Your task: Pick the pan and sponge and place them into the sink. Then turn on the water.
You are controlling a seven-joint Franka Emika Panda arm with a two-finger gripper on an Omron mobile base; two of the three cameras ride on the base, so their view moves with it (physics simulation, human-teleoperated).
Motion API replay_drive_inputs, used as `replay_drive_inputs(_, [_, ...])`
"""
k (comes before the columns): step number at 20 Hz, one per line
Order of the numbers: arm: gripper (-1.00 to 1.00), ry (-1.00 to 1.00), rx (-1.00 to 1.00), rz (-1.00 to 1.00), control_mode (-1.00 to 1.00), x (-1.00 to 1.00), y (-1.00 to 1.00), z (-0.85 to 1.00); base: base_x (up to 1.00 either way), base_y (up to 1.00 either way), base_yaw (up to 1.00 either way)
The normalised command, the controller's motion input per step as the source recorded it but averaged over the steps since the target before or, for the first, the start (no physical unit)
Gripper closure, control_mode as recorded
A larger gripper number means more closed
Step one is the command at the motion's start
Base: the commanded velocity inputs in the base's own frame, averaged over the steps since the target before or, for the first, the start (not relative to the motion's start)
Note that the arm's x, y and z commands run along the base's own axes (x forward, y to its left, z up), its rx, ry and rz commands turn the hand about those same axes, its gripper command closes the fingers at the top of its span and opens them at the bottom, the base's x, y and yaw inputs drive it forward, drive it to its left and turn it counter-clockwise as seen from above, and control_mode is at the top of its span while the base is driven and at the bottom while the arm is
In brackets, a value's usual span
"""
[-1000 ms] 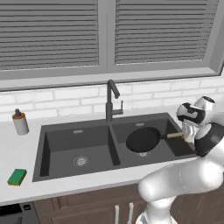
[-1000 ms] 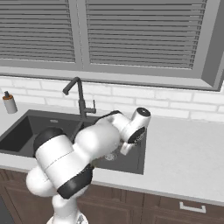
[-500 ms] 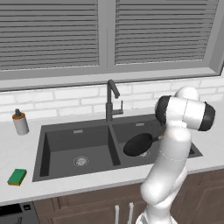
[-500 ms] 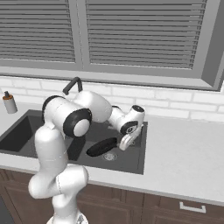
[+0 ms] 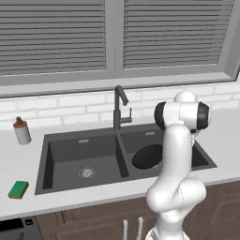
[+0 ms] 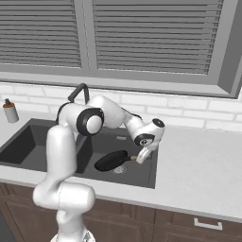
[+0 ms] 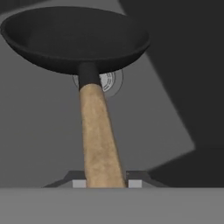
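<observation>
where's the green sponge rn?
The small green sponge lies on the light counter left of the dark grey double-basin sink, near its front corner, in the left base view.

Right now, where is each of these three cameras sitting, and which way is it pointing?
Left base view: behind the arm to its left, looking down over the sink, faucet, sponge; white arm rises at right.
Right base view: behind to its right, same sink; arm rises at left, gripper at the pan handle.
Hand view: on the hand, looking along the wooden handle toward the drain; fingertips at bottom.
All three share the pan.
</observation>
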Motion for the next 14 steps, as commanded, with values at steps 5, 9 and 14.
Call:
replay_drive_inputs(5, [1.00, -0.05, 0.00, -0.11, -1.00, 0.66, 0.18, -0.45, 0.00, 0.00, 0.00])
replay_drive_inputs(9, [1.00, -0.07, 0.00, -0.19, -1.00, 0.46, 0.71, -0.39, 0.00, 0.00, 0.00])
replay_drive_inputs(14, [1.00, -0.08, 0.00, -0.22, -1.00, 0.47, 0.59, -0.36, 0.00, 0.00, 0.00])
